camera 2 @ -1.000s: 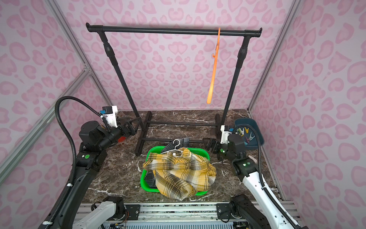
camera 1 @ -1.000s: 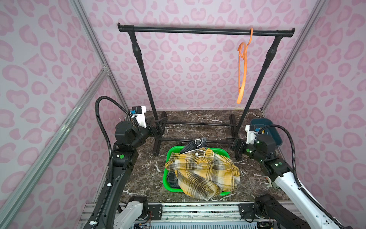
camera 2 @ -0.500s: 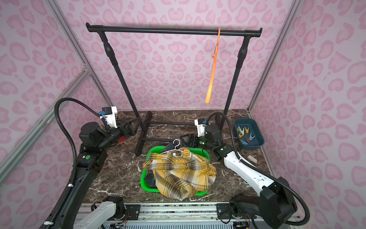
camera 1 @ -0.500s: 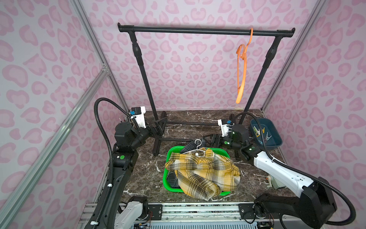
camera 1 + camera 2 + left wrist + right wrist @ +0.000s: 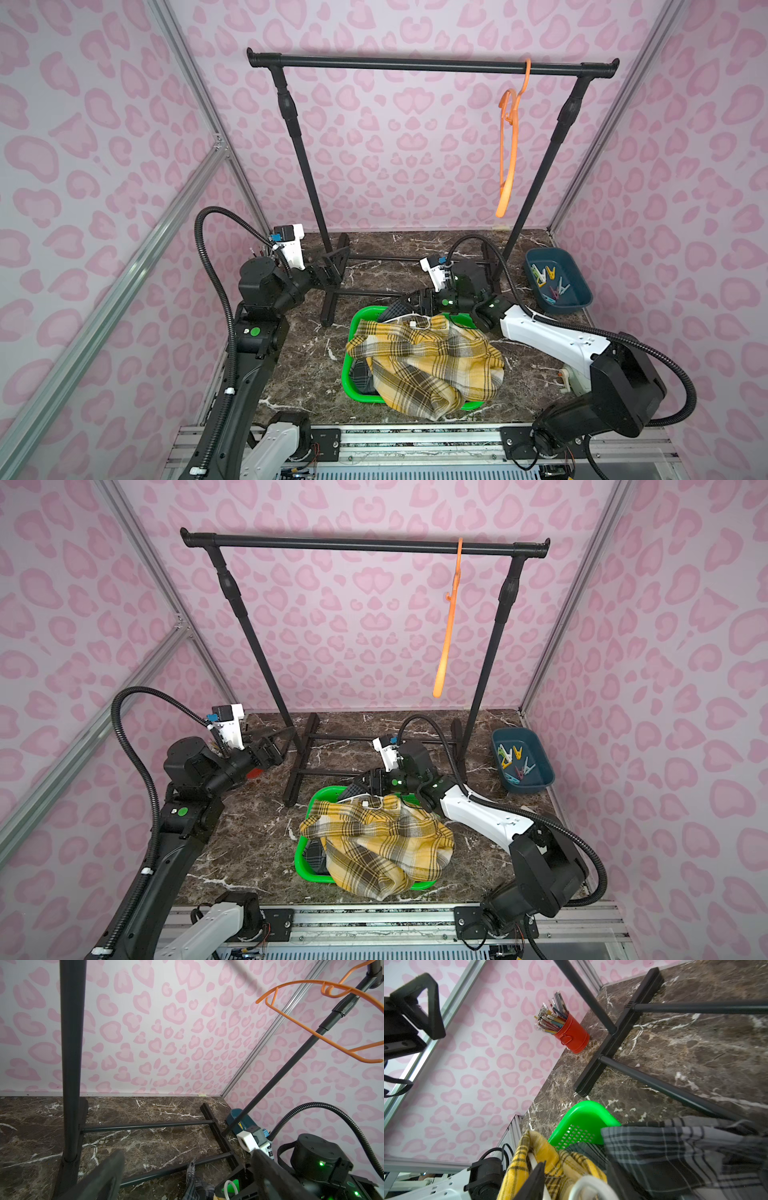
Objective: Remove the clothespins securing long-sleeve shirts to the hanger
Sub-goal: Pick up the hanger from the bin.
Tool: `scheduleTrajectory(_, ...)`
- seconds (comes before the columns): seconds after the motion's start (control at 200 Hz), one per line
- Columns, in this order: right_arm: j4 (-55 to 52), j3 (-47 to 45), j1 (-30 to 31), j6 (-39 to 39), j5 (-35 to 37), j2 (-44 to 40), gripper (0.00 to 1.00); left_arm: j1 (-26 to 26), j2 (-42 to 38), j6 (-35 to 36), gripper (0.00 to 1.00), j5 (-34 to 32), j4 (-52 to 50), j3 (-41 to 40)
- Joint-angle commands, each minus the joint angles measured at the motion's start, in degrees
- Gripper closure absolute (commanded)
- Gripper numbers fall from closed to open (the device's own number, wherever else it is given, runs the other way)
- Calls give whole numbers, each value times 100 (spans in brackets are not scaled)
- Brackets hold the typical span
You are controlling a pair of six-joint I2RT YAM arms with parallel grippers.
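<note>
A yellow plaid long-sleeve shirt point(image 5: 424, 365) point(image 5: 378, 845) lies heaped over a green basket. A grey plaid shirt point(image 5: 675, 1147) point(image 5: 395, 309) spills over the back rim. My right gripper point(image 5: 413, 305) point(image 5: 368, 781) point(image 5: 577, 1167) is at that rim, its jaws part open around the white hanger hook point(image 5: 589, 1186) and the yellow collar. I cannot see a firm grip. Several clothespins point(image 5: 550, 282) point(image 5: 515, 762) lie in the blue tray. My left gripper point(image 5: 332, 270) point(image 5: 187, 1154) hangs open and empty by the rack's left foot.
The green basket point(image 5: 353, 332) point(image 5: 583, 1113) sits at front centre. The black rack point(image 5: 415, 64) stands behind it, with a bare orange hanger point(image 5: 509, 137) point(image 5: 311, 1030) on its rail. The blue tray point(image 5: 582, 299) is at right. A red pencil cup point(image 5: 573, 1036) is at left.
My right arm swung left from the blue tray to the basket's back rim, and its jaws narrowed around the hanger hook. The left arm stayed put.
</note>
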Motion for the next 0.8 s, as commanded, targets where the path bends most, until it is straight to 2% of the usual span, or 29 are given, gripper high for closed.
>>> scheduleTrajectory(0.0,87,-11,40,-40,-128,-44,66,24,-25,82,2,39,55,-2)
scheduleTrajectory(0.115,-249,55,82,-260,75,-220,100,21,-11,74,2,46,60,-2)
scheduleTrajectory(0.3,-932,546,96,-1337,580,-678,100,21,99,6,2,256,14,85)
scheduleTrajectory(0.46,-1173,1033,91,-2489,835,-1122,100,21,546,130,1,798,-698,535)
scheduleTrajectory(0.705,-1801,1683,-41,-3869,197,-1397,100,21,1261,551,0,1331,-2192,1192)
scheduleTrajectory(0.795,-2197,1942,-28,-4167,209,-1363,100,-32,1516,782,0,1465,-2807,1477)
